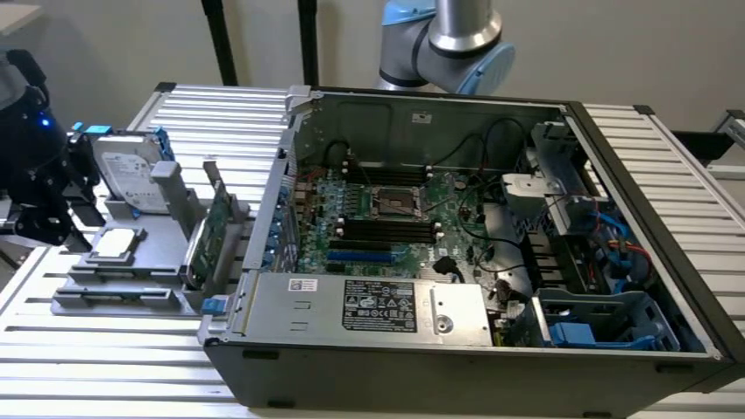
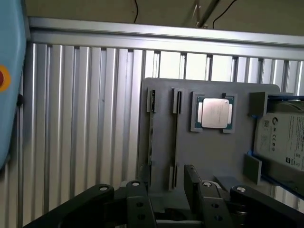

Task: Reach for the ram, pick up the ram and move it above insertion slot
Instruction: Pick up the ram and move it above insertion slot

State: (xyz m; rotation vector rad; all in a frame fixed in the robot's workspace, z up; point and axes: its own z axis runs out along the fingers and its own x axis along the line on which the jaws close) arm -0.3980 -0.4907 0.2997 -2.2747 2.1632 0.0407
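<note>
Hovering with jaws apart, the hand (image 2: 166, 183) flanks the ram (image 2: 176, 137).

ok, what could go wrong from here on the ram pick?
1. The ram stands edge-on, thin, beside an alike strip in the holder; the open pincer could close on the wrong one or jab a finger onto it.
2. The CPU lies bare close by; a finger might clip it.
3. The slots sit deep inside the case; a low carry could hit its rim.
</note>
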